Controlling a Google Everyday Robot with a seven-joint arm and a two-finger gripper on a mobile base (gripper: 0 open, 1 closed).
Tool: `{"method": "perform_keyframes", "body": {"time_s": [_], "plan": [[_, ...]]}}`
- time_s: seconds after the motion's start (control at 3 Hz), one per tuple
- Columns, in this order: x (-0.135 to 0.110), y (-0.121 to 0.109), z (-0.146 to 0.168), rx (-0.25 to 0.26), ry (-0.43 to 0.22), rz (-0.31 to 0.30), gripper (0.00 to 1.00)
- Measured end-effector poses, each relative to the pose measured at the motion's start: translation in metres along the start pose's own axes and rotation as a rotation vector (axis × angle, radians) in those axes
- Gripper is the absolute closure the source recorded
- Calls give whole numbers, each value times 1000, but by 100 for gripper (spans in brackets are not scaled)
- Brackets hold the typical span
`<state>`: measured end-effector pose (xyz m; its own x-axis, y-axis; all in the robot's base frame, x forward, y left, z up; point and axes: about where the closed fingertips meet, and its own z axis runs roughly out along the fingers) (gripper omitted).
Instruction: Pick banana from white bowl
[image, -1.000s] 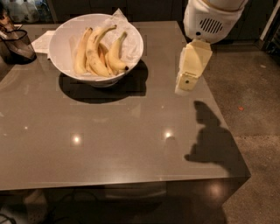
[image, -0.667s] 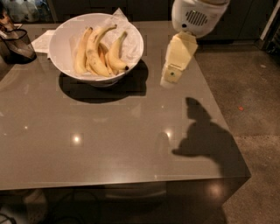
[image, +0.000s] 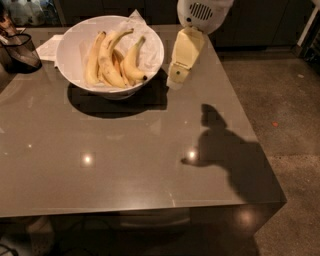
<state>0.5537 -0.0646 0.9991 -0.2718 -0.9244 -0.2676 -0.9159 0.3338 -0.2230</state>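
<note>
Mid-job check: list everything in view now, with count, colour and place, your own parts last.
short plump curved yellow banana with a blackened tip: one, yellow, right side inside the bowl.
longer brown-speckled yellow bananas: about three, yellow, left and middle of the bowl.
large round white bowl: one, white, far left of the table.
crumpled white paper lining: one, white, inside the bowl.
dark see-through container: one, dark, table's far left edge.
flat white paper: one, white, between container and bowl.
smooth grey table: one, grey, fills most of the view.
white arm housing: one, white, top, right of the bowl.
cream end effector: one, cream, pointing down just right of the bowl's rim, outside it.
</note>
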Motion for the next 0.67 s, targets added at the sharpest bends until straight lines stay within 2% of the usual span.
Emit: {"method": "perform_keyframes", "body": {"time_s": [0.33,0.67], "plan": [[-5,-2,3,3,-37,3,0],[-27,-11,16,-39,-66,37,0]]}}
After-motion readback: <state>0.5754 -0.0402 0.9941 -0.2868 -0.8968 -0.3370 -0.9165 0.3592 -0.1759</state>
